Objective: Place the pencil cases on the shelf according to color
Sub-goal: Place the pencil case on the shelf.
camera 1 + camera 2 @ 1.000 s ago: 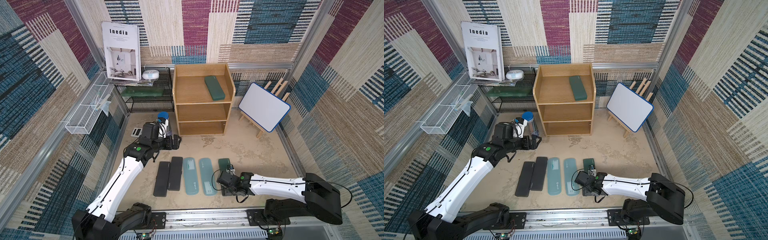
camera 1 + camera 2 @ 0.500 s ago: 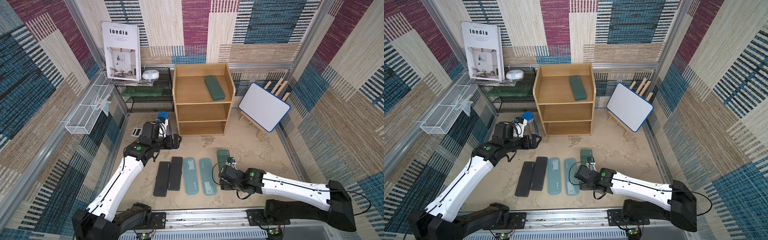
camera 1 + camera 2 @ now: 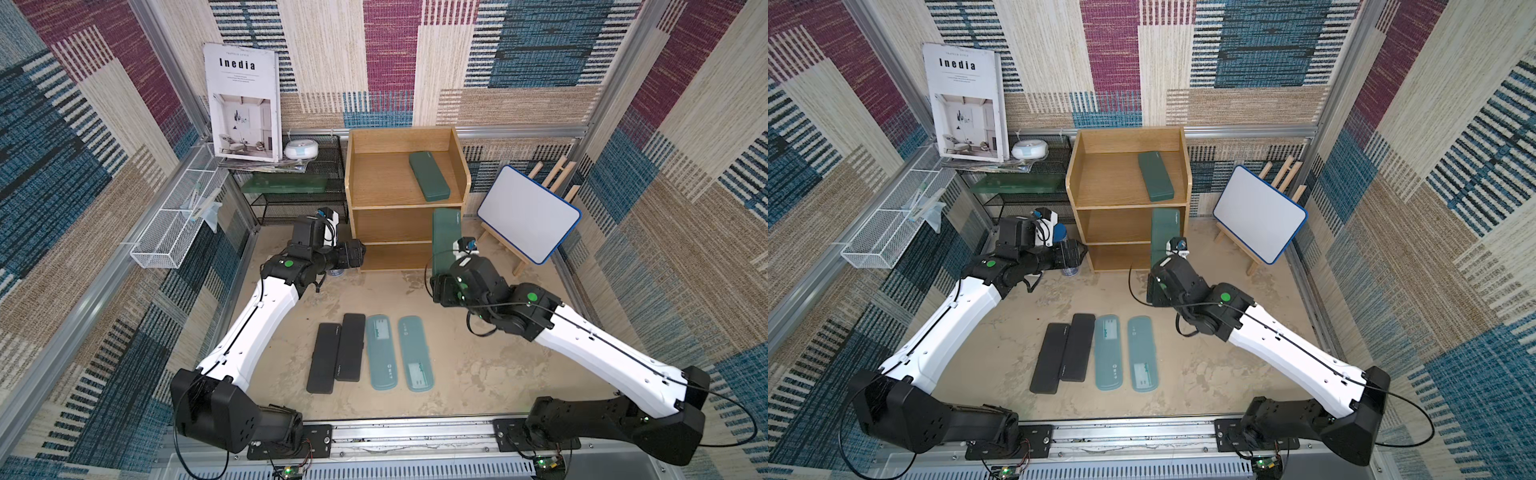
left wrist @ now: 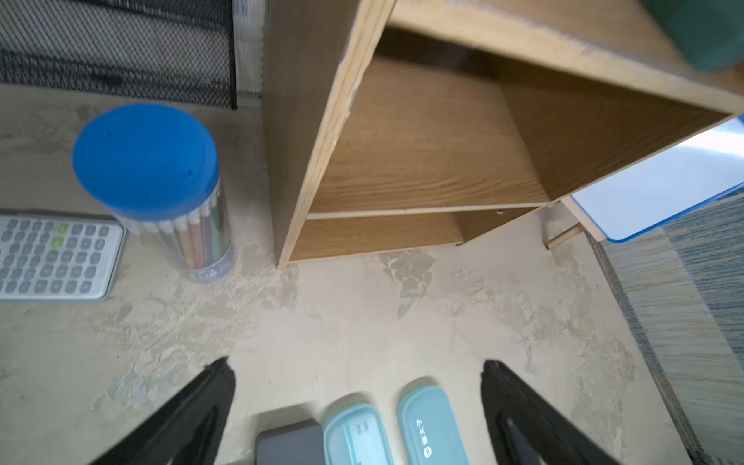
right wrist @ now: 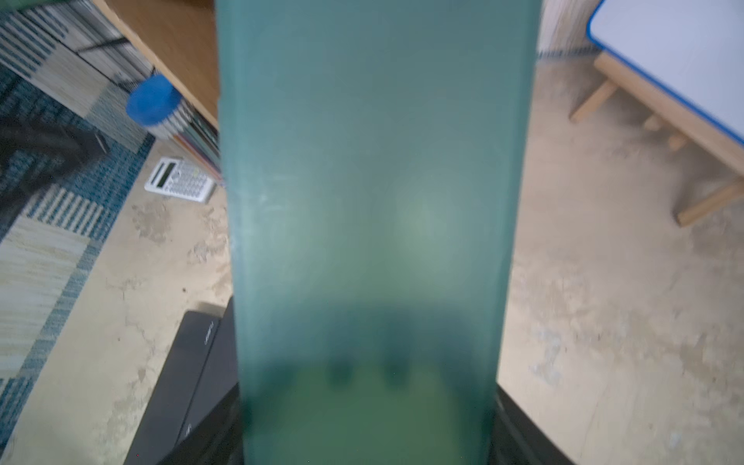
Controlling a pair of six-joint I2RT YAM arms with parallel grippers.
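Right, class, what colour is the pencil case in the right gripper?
Dark green; the held pencil case shows it best in a top view.

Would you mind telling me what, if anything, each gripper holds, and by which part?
The right gripper holds the dark green pencil case by the end nearest its arm; the left gripper is open and empty.
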